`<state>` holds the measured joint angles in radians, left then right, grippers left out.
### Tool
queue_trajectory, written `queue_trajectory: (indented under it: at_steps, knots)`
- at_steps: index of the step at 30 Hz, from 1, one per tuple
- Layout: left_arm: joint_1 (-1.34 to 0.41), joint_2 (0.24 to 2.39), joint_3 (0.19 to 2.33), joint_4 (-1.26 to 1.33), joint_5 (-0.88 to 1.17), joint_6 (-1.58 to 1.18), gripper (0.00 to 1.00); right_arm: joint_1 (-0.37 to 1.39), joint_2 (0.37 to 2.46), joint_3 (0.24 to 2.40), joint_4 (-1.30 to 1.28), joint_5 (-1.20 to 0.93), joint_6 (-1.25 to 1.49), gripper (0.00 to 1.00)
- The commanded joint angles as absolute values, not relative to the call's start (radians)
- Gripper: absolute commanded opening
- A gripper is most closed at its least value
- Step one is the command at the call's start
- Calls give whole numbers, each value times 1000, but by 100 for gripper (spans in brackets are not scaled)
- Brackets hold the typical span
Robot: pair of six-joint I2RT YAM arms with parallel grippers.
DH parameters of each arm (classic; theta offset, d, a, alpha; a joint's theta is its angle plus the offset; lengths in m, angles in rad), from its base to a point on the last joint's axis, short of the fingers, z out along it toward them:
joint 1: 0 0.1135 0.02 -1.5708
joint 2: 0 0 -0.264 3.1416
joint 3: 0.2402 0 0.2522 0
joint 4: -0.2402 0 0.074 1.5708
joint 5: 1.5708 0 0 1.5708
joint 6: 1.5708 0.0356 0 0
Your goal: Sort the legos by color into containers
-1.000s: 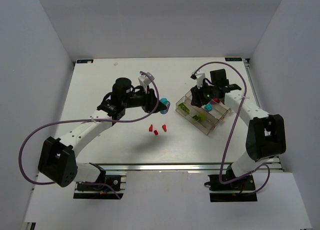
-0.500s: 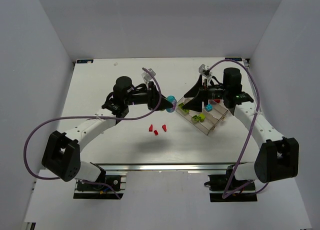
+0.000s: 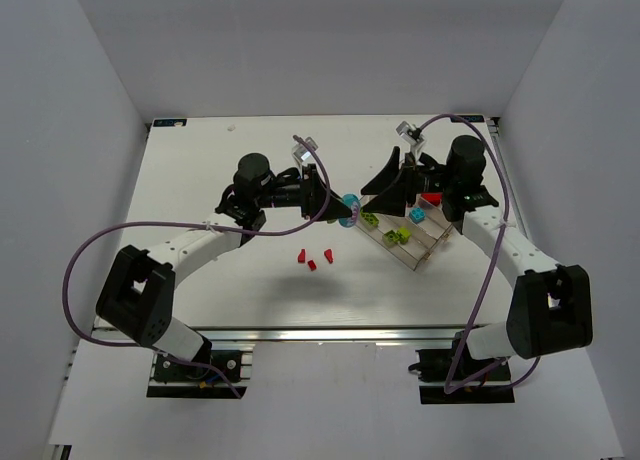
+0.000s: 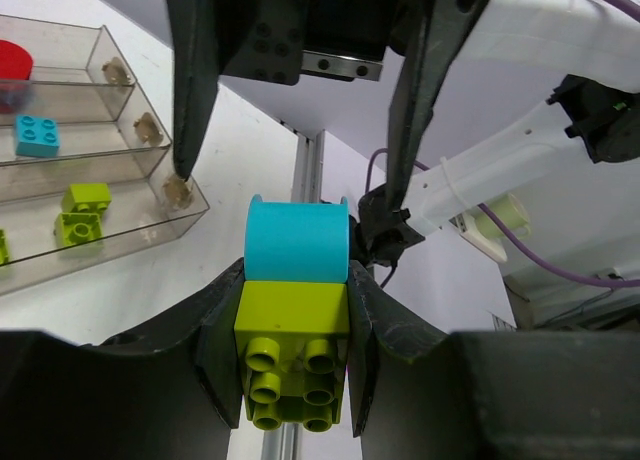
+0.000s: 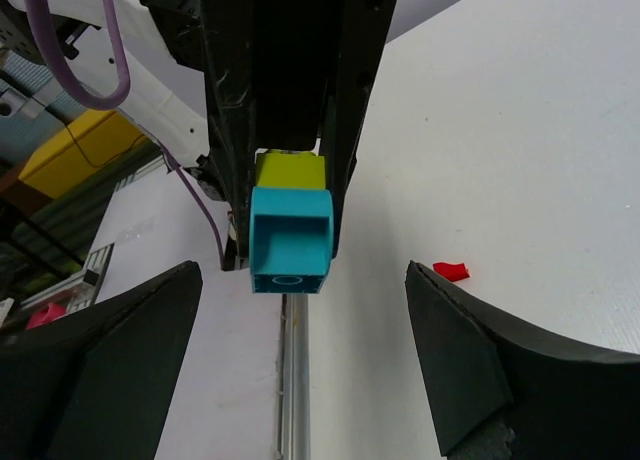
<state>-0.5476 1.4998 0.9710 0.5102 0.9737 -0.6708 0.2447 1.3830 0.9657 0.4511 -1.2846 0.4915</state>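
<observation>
Three loose red legos (image 3: 313, 257) lie on the white table (image 3: 200, 180), nearest the arm bases. Beyond them, the left gripper (image 3: 338, 210) is clamped on a yellow-green lego (image 4: 292, 355) with a cyan lego (image 4: 296, 242) stuck to it. The right gripper (image 3: 375, 202) faces it, fingers spread wide, above the clear tray (image 3: 425, 252), whose separate compartments hold yellow-green, cyan and red pieces.
</observation>
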Motion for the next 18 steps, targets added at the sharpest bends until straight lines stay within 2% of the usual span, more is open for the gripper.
queue_trajectory:
  at_steps: [1, 18]
  knots:
    - [-554, 1494, 977, 581, 1019, -701, 0, 256, 1399, 965, 560, -1298, 569, 87]
    - [-563, 1542, 1006, 569, 1005, -695, 0, 290, 1443, 997, 568, -1272, 591, 64]
